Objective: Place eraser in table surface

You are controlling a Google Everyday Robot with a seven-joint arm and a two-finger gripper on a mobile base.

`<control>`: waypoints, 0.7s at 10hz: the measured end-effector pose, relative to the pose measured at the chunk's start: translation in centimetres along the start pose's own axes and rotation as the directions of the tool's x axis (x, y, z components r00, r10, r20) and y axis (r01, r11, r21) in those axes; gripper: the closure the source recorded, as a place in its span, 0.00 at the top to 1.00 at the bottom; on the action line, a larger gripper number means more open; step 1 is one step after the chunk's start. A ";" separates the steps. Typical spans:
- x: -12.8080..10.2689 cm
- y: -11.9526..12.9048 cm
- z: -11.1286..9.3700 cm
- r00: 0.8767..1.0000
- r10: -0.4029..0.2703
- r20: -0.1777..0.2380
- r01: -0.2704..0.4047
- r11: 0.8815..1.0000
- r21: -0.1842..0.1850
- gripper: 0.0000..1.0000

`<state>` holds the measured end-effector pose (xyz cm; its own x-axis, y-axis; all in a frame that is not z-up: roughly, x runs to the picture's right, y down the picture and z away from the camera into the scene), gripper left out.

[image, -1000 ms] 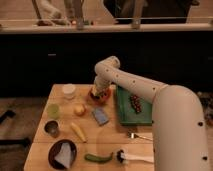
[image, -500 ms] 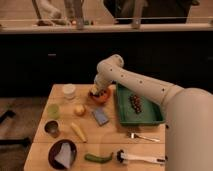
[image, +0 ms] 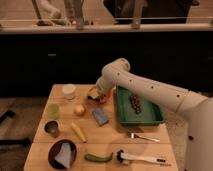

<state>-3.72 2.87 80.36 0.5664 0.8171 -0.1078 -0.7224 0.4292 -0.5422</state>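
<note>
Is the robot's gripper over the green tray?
No, the gripper is down over the wooden table, just outside the green tray.

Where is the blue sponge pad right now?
In the camera view the blue sponge pad lies on the table surface between the round yellow fruit and the green tray, just nearer the camera than the shut gripper.

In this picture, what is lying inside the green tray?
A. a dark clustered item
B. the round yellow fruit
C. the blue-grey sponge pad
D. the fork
A: a dark clustered item lies in the green tray, while the sponge pad, yellow fruit and fork lie on the table surface outside it. The end effector, shut, is just left of the tray, near the table's far edge.
</note>
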 end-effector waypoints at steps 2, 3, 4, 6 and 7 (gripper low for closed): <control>1.3 0.9 -1.3 0.999 -0.025 0.028 0.026 0.999 -0.033 0.13; 2.3 1.5 -2.2 0.998 -0.043 0.046 0.046 0.997 -0.057 0.13; 3.5 2.0 -2.8 0.996 -0.061 0.058 0.066 0.995 -0.079 0.13; 5.5 2.7 -3.7 0.993 -0.095 0.073 0.103 0.988 -0.118 0.13; 6.8 3.2 -4.2 0.989 -0.124 0.078 0.135 0.979 -0.154 0.13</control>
<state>-0.52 8.18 74.35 0.6189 0.7850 0.0261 -0.5692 0.4712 -0.6737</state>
